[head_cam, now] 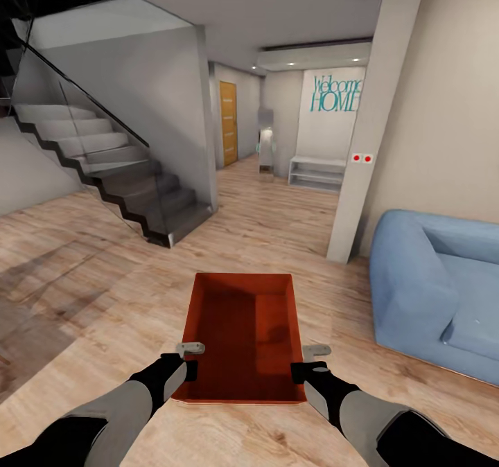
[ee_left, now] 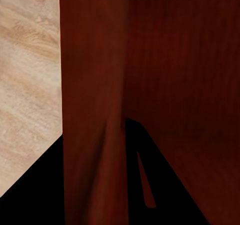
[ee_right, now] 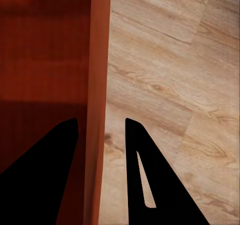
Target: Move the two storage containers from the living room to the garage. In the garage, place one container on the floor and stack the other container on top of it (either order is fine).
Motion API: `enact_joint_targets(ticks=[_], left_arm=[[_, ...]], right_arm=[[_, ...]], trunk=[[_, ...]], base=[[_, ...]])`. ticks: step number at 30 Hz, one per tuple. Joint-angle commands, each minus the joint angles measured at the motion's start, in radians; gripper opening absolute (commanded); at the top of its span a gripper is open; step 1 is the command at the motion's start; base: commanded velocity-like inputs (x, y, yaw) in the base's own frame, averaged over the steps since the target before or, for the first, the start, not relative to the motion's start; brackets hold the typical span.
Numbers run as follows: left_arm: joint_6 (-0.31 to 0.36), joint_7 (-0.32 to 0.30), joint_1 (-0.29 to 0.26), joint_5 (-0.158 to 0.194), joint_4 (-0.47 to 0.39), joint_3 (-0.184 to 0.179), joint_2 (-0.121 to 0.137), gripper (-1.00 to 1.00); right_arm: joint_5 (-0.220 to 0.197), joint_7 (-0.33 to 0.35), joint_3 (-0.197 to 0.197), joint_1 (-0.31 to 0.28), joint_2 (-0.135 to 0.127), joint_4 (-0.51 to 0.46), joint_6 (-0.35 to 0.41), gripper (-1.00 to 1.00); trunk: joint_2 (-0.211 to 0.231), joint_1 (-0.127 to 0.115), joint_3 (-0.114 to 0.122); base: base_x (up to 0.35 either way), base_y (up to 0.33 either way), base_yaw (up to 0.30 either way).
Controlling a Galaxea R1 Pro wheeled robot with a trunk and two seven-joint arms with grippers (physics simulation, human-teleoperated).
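I hold one red-orange open-top storage container (head_cam: 242,328) level in front of me, above the living room's wood-plank flooring. My left gripper (head_cam: 181,370) is shut on its left wall near the near corner, and that wall (ee_left: 92,110) runs between the dark fingers (ee_left: 150,185). On the opposite side my right gripper (head_cam: 305,372) is shut on the right wall (ee_right: 97,85), one finger (ee_right: 145,175) outside it and one inside. The bin is empty. The garage and its floor are out of view.
A dark staircase (head_cam: 118,169) with a glass railing rises at the left. A white pillar (head_cam: 374,120) and a light blue sofa (head_cam: 436,287) stand at the right. Ahead, a hallway leads to a honey-wood door (head_cam: 228,122) and a low white shelf (head_cam: 317,173).
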Motion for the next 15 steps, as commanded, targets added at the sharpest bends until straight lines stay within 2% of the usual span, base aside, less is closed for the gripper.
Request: enact_joint_targets(ticks=[1,15], left_arm=[[0.002,0.018,-0.001,-0.03,-0.006,0.01,0.006,-1.0],[0.002,0.017,-0.001,-0.03,-0.005,0.01,0.006,-1.0]], right_arm=[[-0.017,-0.001,0.019,0.0,0.0,-0.001,0.006,-1.0],[-0.017,-0.001,0.019,0.0,0.0,0.0,0.006,-1.0]], trunk=[[-0.002,0.001,-0.002],[-0.002,0.001,-0.002]], base=[[0.321,0.0,0.0],[0.321,0.0,0.0]])
